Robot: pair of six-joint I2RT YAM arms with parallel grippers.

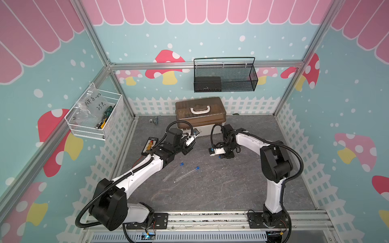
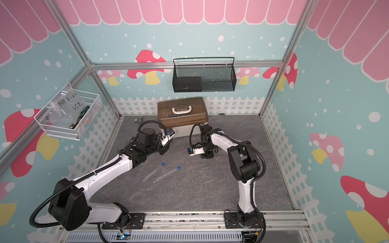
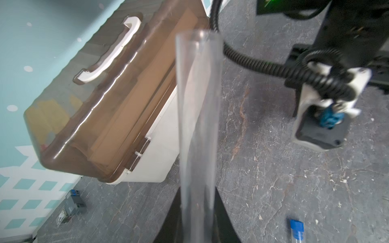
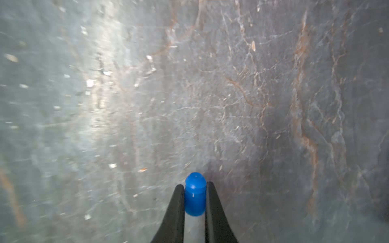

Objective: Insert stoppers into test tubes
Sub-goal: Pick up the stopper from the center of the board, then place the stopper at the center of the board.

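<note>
Left gripper [image 3: 197,195], test tube [image 3: 197,105] mouth outward

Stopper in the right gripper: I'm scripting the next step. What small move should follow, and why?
Probably lift the right gripper and carry its stopper toward the open mouth of the tube in the left gripper: the stopper looks pinched, that tube uncapped.

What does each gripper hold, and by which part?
Left gripper: clear test tube, gripped on its shaft, far from its open mouth. Right gripper: blue stopper, pinched by its sides.
</note>
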